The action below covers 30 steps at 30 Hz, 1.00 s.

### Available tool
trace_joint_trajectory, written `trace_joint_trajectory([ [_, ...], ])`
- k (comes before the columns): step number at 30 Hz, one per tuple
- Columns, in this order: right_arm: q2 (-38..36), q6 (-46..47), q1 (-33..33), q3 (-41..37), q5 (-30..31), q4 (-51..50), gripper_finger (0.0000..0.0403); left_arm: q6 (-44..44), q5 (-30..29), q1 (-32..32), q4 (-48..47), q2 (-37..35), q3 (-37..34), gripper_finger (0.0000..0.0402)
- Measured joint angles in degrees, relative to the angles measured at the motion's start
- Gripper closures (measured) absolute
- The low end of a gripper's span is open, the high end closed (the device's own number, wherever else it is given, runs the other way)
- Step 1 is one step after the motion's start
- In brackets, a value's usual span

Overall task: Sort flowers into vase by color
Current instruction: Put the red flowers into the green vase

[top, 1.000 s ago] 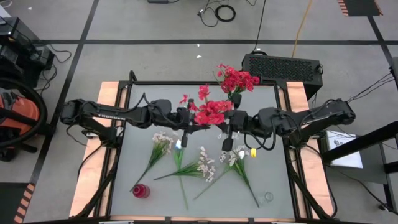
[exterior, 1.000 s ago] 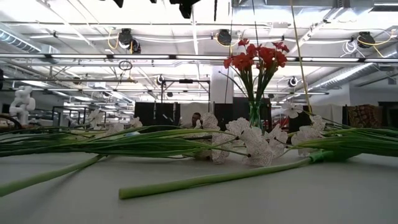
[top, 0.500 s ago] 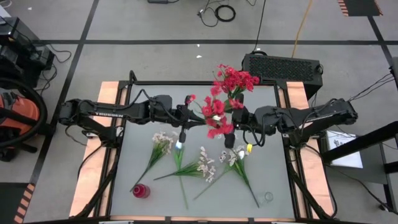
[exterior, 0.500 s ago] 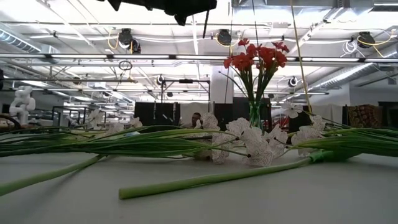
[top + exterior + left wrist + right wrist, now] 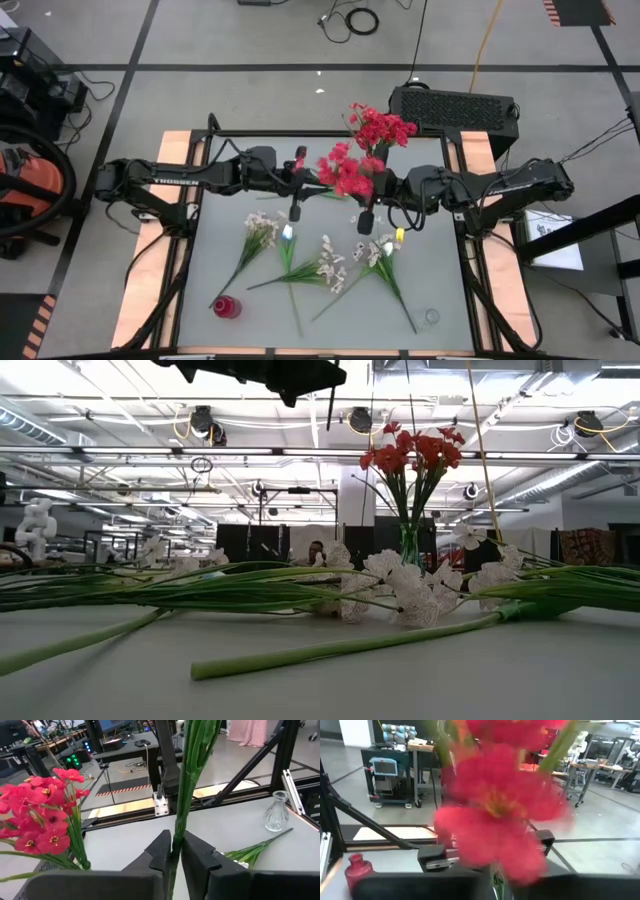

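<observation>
A red flower is up in the air over the middle of the table, with both grippers shut on it. My left gripper comes from the left and my right gripper from the right. The blossoms fill the right wrist view. At the far middle a glass vase holds more red flowers. Pale sprays and white buds lie flat on the table on long green stems. My left gripper pinches the flower's green stem between its two fingers, which lie across it. From the fingers the stem rises toward the camera, clear of the table. My right gripper has the green stem between its fingers just below the blossoms. The blossoms hide most of the hold.
A small red vase stands near the front left and a clear glass vase near the front right. The loose flowers cover the table's near middle. Part of an arm shows at the top of the low view.
The red flower has turned in the air. Its blossoms were spread between the grippers, swung toward the near edge, and are now bunched closer to the vase at the far side. My left gripper has shifted a little toward the far edge.
</observation>
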Motion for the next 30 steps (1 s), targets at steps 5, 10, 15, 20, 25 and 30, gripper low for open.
trace_joint_trajectory([
  [5, 0.0, 0.0, 0.1, 0.0, 1.6, -1.7, 0.0395, -2.0, -0.1, 0.2, -2.8, 0.0, 0.0, 0.0313],
  [10, -1.7, 0.6, 0.4, 0.0, 10.4, -10.7, 0.04, -4.5, -1.1, 1.3, -8.5, -0.6, 0.0, 0.0232],
  [15, -5.9, 2.4, 0.2, -2.8, 19.4, -18.2, 0.0401, -4.6, -7.8, 2.5, -16.6, -1.6, -0.1, 0.0169],
  [20, -13.4, 1.2, -1.6, -15.5, 20.6, -8.3, 0.0402, -4.6, -9.4, 3.5, -19.4, -1.9, 0.0, 0.0156],
  [25, -19.2, -7.4, -3.2, -30.3, 22.1, 15.1, 0.0402, -4.6, -9.4, 3.7, -18.8, -2.0, 0.0, 0.0155],
  [30, -20.7, -14.6, -6.4, -39.2, 22.1, 29.5, 0.0402, -4.5, -9.4, 3.7, -18.6, -2.0, 0.0, 0.0155],
])
